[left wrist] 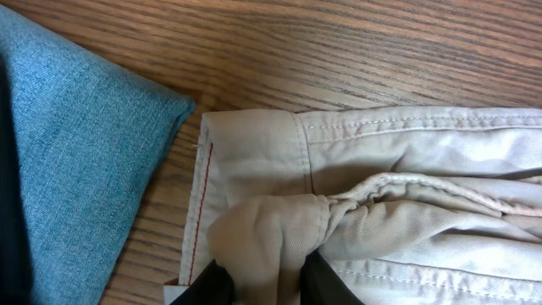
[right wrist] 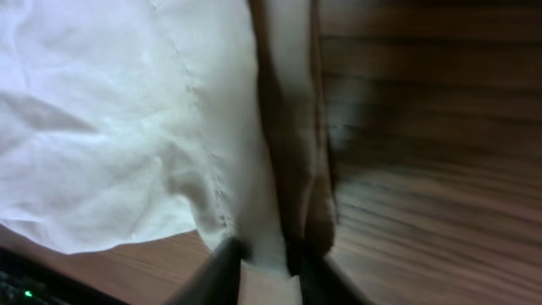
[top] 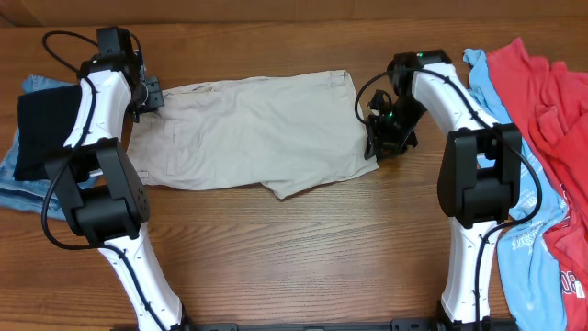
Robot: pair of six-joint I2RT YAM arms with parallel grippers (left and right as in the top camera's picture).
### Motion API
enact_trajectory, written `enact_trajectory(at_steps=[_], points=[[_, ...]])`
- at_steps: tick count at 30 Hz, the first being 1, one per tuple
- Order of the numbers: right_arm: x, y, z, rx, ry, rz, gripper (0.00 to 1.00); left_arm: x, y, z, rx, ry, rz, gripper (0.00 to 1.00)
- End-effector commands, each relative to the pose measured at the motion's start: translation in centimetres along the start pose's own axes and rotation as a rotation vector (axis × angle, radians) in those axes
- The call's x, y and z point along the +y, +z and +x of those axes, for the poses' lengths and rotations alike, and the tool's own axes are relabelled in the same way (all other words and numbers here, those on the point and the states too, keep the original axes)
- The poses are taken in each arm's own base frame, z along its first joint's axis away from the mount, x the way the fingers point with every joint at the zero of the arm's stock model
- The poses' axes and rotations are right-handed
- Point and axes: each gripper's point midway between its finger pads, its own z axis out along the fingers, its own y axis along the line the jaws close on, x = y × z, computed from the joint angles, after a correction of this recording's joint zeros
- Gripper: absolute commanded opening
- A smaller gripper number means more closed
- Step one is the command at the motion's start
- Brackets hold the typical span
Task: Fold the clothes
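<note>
Closest to the lens, the left end effector (left wrist: 258,281) is closed on a bunched fold of the khaki shorts (left wrist: 406,169), its two dark fingers pressing the cloth between them just inside the red-stitched hem. The right end effector (right wrist: 267,273) is likewise clamped on the shorts' opposite end, with a narrow strip of the pale fabric running down between its fingers.

From above, the near half of the table (top: 294,267) is bare wood between the two arm bases. Beyond it the shorts lie lengthwise across the middle, mostly flat, one leg jutting toward the near side, each end held by an arm. They look spread and smoothed rather than folded small, so the task seems early: the main folds on the shorts are yet to come.

At the right edge a light-blue top (top: 535,244) and a red top (top: 551,110) lie in a loose, crumpled heap, untouched. At the far left a denim garment (top: 16,179) with a dark garment (top: 44,129) on it looks squared off, possibly finished.

The table is brown wood grain. Past its far edge only a plain tan band shows, and nothing more of the room is visible.
</note>
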Motion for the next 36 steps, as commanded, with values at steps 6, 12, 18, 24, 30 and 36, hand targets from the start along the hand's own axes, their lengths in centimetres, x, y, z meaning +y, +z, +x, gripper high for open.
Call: enact_trajectory(at_steps=[6,12,18,24,30,36], points=[[0.0,0.0,0.1,-0.014,0.000,0.020,0.04,0.9,-1.0,-1.0,-0.031,0.008,-0.042,0.21],[-2.4,1.1,0.6,0.003,0.079,0.121,0.04,3.8,-1.3,-1.5,-0.060,-0.058,-0.207,0.18],[-2.6,1.6,0.6,0.001,0.078,0.121,0.04,2.6,-1.2,-2.2,-0.085,-0.060,-0.144,0.34],[-2.4,1.2,-0.9,-0.058,0.060,0.118,0.15,-0.1,-1.0,-2.1,-0.073,-0.028,0.013,0.57],[-1.0,-4.1,-2.9,-0.175,0.036,0.119,0.33,-0.2,-2.2,0.2,0.016,-0.015,0.023,0.57],[0.2,-8.2,-3.8,-0.254,-0.048,0.110,0.83,-2.1,-4.7,5.4,0.228,-0.029,0.142,0.59]])
